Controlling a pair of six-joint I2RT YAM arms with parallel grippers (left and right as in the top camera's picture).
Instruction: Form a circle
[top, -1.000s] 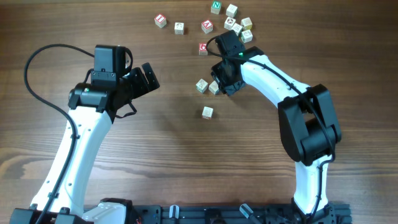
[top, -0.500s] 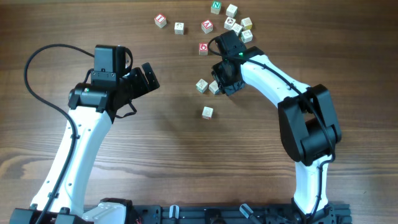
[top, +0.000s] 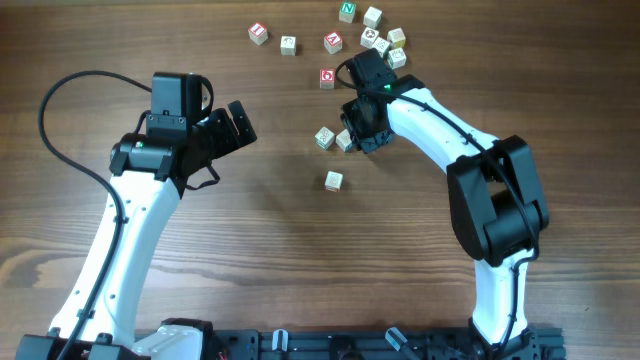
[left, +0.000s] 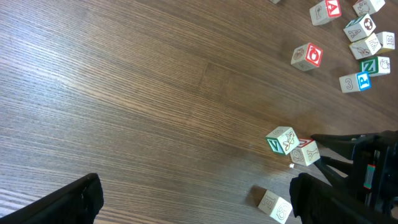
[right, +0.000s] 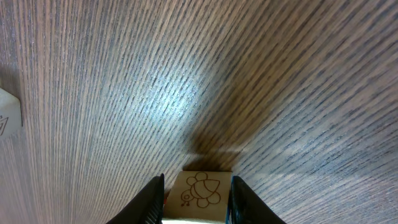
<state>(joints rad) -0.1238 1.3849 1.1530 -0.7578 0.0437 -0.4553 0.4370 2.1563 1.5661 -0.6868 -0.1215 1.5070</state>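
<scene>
Nearest to the near edge of the surface, a little right of its middle, we find a lone cube, pale wood, standing apart from all the others. Just beyond it sits what there is of the circle: we count only two cubes in it, and they close no ring. One is a green-faced cube; the other, touching it at a corner on its right side, is the bee cube, named for the little insect drawn on its pale face. The right fingers pinch this bee cube from both sides, one finger against each flank, as the right wrist view shows; whether it rests on the wood or hangs just above we cannot tell. About level with them, well to the left, the left fingers hover spread wide with nothing between them. Farther on stands a red-faced cube by itself, close to the right arm's wrist. Farthest of all, toward the far edge and right of the middle, lies the loose scatter of cubes, some touching, some apart, with red, green and blue faces among them
</scene>
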